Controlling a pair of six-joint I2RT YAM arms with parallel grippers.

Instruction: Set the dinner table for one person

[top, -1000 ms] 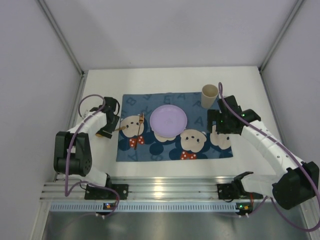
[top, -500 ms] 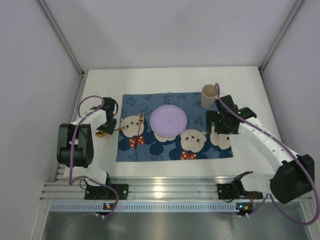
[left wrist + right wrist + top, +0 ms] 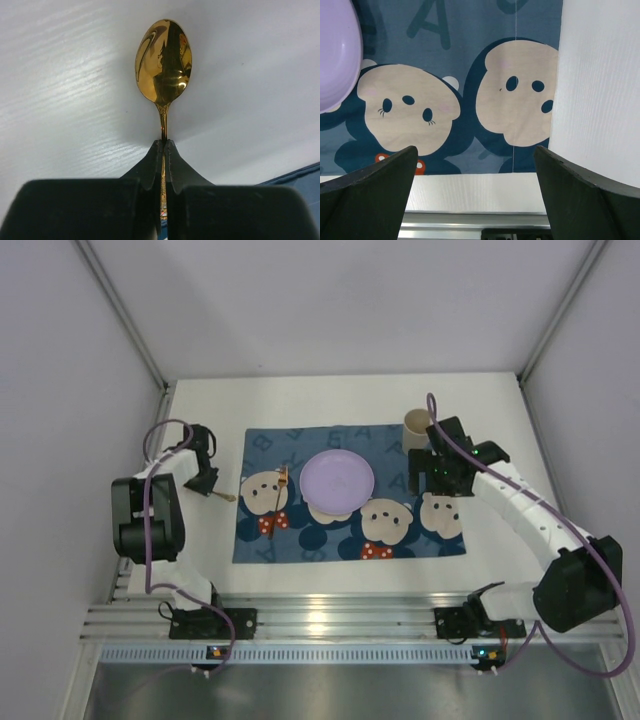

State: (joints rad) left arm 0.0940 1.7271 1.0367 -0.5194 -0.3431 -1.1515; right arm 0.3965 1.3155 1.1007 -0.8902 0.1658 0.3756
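My left gripper [image 3: 164, 145] is shut on the thin handle of a gold spoon [image 3: 163, 62], whose bowl points away over the white dinner table [image 3: 60, 90]. From above, that gripper [image 3: 207, 482] sits just left of the blue bear-print placemat [image 3: 300, 535], with a bit of the spoon [image 3: 225, 496] showing. A lilac plate [image 3: 338, 480] lies mid-mat, and a gold fork [image 3: 282, 483] lies to its left. My right gripper [image 3: 475, 150] hangs open over the mat's right end, below the beige cup [image 3: 416, 425], with nothing between its fingers.
The ribbed aluminium rail [image 3: 320, 625] runs along the near edge and shows in the right wrist view as a rail [image 3: 470, 220] too. White walls and corner posts enclose the table on three sides. The plate's edge [image 3: 335, 55] lies at my right gripper's left.
My left gripper has closed on the spoon's handle and shifted left and back, away from the mat. The right gripper has edged back toward the cup, still open.
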